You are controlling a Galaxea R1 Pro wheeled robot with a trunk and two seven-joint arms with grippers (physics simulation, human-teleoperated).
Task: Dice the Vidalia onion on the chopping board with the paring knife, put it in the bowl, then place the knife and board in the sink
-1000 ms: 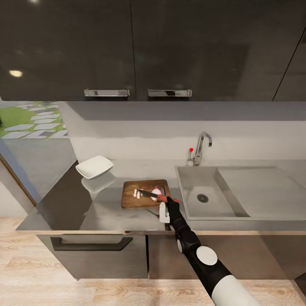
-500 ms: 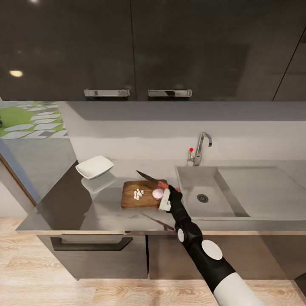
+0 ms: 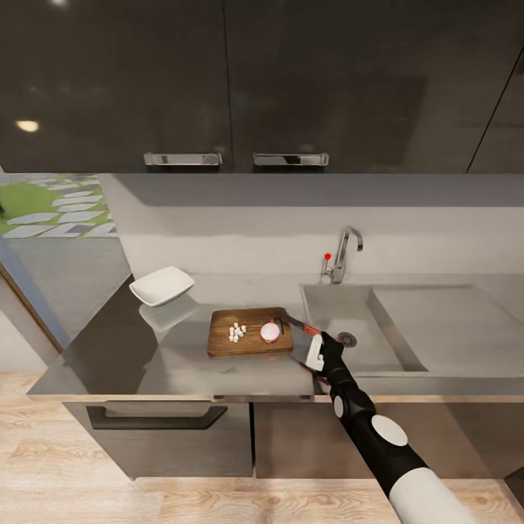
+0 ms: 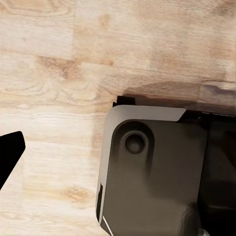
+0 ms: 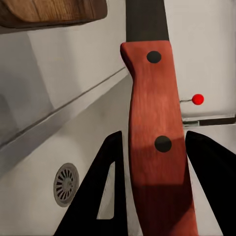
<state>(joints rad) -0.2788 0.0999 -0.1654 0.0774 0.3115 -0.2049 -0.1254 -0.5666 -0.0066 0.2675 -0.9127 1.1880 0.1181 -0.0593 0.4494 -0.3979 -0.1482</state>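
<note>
We see the right claw (image 3: 318,354) pinching the paring knife (image 3: 297,324) by its red handle at the sink's (image 3: 331,348) left rim, beside the chopping board (image 3: 247,331); on the board lie half the Vidalia onion (image 3: 270,332) and white diced pieces (image 3: 236,332); the bowl (image 3: 161,285) sits further left on the bench (image 3: 145,349); the left claw's state we cannot tell

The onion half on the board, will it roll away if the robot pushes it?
Probably not far. The onion half looks round with one flat cut side, so it would more likely slide or wobble on the chopping board than roll. It sits near the board's edge, so a hard push might tip it off. It looks small and light.
</note>
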